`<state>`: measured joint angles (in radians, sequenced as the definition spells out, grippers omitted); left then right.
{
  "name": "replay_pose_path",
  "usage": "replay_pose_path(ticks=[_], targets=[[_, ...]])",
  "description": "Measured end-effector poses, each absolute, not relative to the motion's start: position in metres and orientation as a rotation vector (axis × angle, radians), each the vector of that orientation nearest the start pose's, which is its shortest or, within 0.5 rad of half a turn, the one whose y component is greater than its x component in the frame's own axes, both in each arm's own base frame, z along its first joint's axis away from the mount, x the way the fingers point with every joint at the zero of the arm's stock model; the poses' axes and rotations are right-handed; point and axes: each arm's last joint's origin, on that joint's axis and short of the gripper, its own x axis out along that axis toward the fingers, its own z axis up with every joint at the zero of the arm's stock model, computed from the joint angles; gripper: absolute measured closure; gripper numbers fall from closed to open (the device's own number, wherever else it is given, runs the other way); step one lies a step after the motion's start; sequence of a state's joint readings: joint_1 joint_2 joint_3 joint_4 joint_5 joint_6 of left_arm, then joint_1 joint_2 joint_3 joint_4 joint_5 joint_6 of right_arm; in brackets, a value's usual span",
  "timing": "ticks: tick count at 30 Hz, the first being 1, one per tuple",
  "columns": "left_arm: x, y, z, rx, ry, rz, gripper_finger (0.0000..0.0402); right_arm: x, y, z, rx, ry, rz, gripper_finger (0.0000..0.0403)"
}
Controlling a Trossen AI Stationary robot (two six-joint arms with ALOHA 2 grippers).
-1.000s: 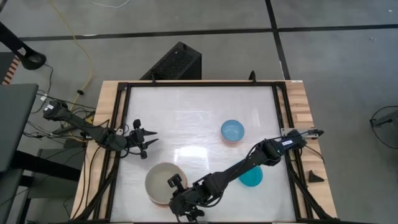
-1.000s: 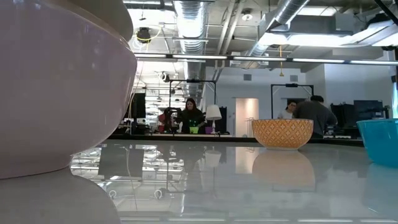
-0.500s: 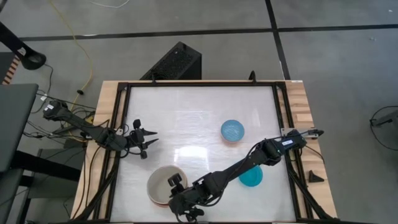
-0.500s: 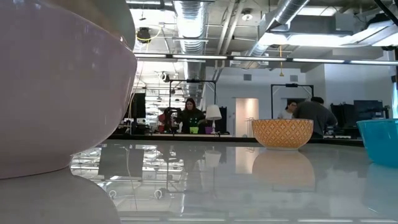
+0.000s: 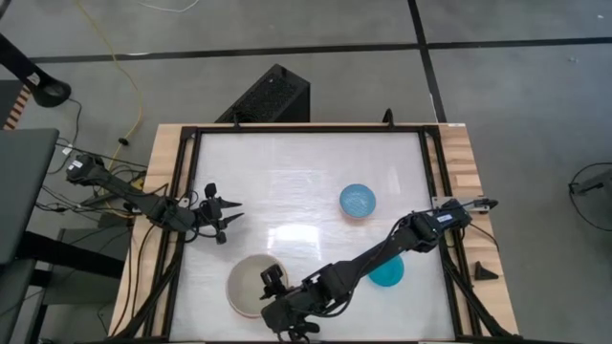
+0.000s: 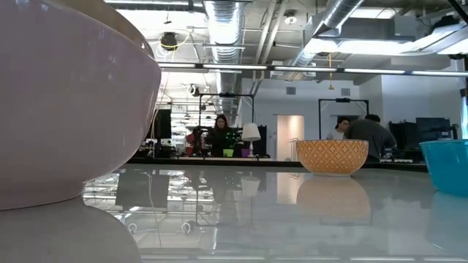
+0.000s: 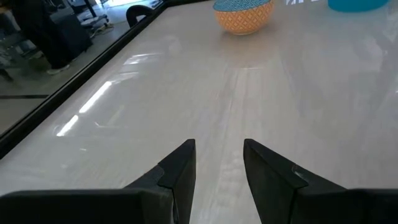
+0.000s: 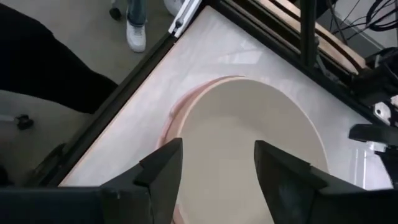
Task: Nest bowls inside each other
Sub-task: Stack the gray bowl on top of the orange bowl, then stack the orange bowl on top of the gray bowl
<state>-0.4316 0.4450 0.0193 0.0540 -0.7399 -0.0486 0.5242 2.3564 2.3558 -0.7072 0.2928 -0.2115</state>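
A cream bowl [image 8: 255, 130] sits nested in the salmon-pink bowl [image 8: 176, 111] near the table's front edge, left of centre; the stack also shows in the high view [image 5: 249, 287] and fills the left of the low view [image 6: 66, 95]. My right gripper [image 8: 217, 168] hangs open just above the stack's right rim [image 5: 271, 298] and touches nothing. A light blue bowl with an orange outside [image 5: 358, 201] and a teal bowl [image 5: 387, 273] rest on their bases to the right. My left gripper [image 5: 228, 212] waits open at the table's left.
The black frame rail [image 8: 124, 93] runs close to the stack along the table's front edge. A person's legs and shoes [image 8: 134, 31] stand beyond that rail. Bare white tabletop [image 5: 296, 172] lies across the middle and the far side.
My right gripper has opened and let go of the cream bowl, then risen a little. The cream bowl has sunk lower into the pink bowl, so its rim stands lower in the low view than before.
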Motion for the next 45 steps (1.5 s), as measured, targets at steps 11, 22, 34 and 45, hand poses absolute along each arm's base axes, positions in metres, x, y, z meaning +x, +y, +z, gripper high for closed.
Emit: replay_pose_path(ticks=[11,22,34,45], targets=[[0.110,-0.029,0.138,0.159,0.305,0.312,0.0276,0.453,0.256,0.289,-0.431,0.639,0.147,0.0172],[0.110,-0.029,0.138,0.160,0.305,0.312,0.0276,0.459,0.267,0.269,-0.415,0.525,-0.085,0.0210],[0.111,-0.029,0.138,0.158,0.303,0.312,0.0276,0.460,0.281,0.246,-0.456,0.530,-0.110,0.0225],[0.111,-0.029,0.138,0.158,0.303,0.312,0.0276,0.469,0.251,0.269,-0.775,0.540,-0.090,0.0225]])
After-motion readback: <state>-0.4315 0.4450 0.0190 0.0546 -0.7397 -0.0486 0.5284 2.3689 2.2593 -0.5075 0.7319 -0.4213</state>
